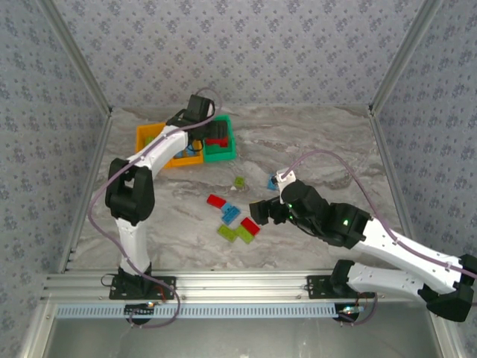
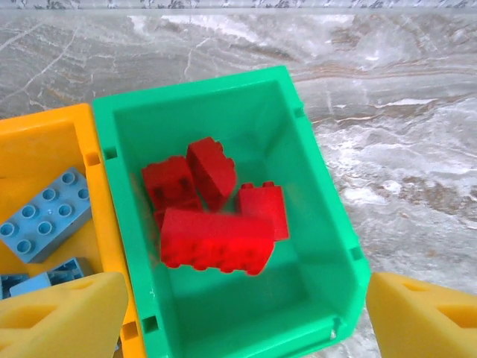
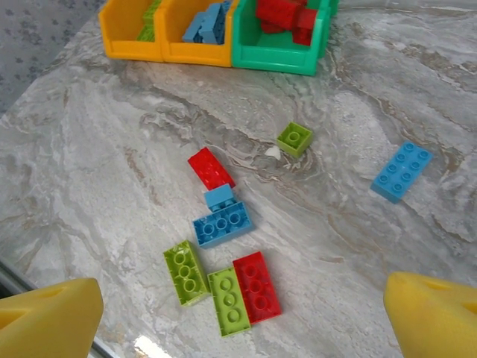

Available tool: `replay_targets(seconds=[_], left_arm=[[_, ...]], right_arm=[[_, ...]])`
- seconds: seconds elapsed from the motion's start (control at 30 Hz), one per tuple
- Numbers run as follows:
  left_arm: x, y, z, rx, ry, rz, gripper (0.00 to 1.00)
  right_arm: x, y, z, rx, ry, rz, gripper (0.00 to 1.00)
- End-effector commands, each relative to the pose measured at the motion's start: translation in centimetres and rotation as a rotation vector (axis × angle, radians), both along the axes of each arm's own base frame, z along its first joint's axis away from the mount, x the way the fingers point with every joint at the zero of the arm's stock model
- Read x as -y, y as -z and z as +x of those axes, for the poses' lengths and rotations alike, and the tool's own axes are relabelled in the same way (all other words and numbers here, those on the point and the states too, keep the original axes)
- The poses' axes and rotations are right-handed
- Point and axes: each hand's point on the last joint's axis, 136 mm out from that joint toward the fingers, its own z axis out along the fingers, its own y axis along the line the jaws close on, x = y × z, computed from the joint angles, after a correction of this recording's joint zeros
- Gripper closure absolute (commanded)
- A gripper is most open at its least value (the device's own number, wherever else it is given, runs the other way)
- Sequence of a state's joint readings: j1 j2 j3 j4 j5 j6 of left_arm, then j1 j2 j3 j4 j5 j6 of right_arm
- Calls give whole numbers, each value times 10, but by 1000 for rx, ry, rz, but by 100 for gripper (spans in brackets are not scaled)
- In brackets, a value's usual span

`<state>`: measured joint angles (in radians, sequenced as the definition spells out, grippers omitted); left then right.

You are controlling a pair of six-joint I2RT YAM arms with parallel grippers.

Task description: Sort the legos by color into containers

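Red brick (image 3: 256, 287) lies just left of my open right gripper (image 3: 242, 317), short axis across the jaws; left gripper (image 2: 242, 313) hangs open over the green bin (image 2: 328, 224).

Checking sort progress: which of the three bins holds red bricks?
The green open-topped plastic bin at the right end; red plastic bricks lie inside. The middle orange plastic bin holds light blue bricks, the left orange bin lime green bricks.

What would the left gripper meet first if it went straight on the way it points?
Probably the red legos piled in the green bin, which lie straight ahead of the open left gripper. Depth is unclear, so the bin's near rim might be touched first.
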<state>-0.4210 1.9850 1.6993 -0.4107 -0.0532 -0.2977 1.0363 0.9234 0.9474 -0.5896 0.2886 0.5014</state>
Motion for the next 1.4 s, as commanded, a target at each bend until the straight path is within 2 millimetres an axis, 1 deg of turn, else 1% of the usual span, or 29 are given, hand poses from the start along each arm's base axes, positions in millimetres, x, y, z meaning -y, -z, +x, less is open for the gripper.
replay_targets(seconds=[0.0,0.07,0.17,0.23,0.27,0.33,0.37,0.4,0.43,0.5,0.6,0.67,0.73,0.77,0.87,0.93,1.0,1.07,1.1,1.17,1.27,1.37], left_arm=[[-1,-53,-34,48,38,-67,16],[-3,-69,-64,65,56,-97,15],[0,-91,-126,108,127,-122,15],[6,-93,-167,139,197,-106,15],[8,-89,-181,145,213,-97,15],[15,-76,-207,115,245,-86,15],[19,-66,-217,84,254,-70,15],[21,-58,-221,62,251,-56,15],[25,-49,-223,40,252,-45,15],[34,-30,-221,-5,247,-38,14],[51,-2,-205,-67,251,-4,13],[68,18,-190,-108,267,23,13],[83,37,-177,-143,274,39,13],[89,48,-170,-160,271,54,13],[99,70,-152,-176,259,95,13],[101,83,-142,-173,247,122,13],[97,96,-134,-183,224,166,14],[92,108,-128,-201,206,187,17],[91,114,-127,-210,200,191,20],[90,124,-127,-226,202,189,28],[95,133,-130,-242,219,173,36],[96,141,-132,-261,227,169,42]], right_arm=[[19,18,11,-25,112,-51,1],[23,25,20,-47,160,-63,1],[28,40,37,-104,235,-94,2],[31,49,48,-129,278,-121,2],[34,56,55,-138,306,-142,2],[42,70,68,-187,382,-122,1],[43,75,76,-204,402,-90,1],[44,79,81,-216,413,-73,2],[45,82,85,-223,420,-57,2],[49,83,88,-218,433,-41,1],[53,80,83,-212,434,-19,1],[59,79,75,-214,434,-5,1],[69,78,64,-214,443,-3,1],[75,78,60,-214,451,-2,1],[89,76,47,-204,465,18,1],[100,78,36,-211,481,21,1],[106,78,30,-208,488,42,0],[110,76,26,-204,493,64,1],[111,75,24,-201,492,72,1],[110,72,22,-202,481,88,1],[105,64,21,-200,453,118,0],[101,57,20,-199,430,133,1]])
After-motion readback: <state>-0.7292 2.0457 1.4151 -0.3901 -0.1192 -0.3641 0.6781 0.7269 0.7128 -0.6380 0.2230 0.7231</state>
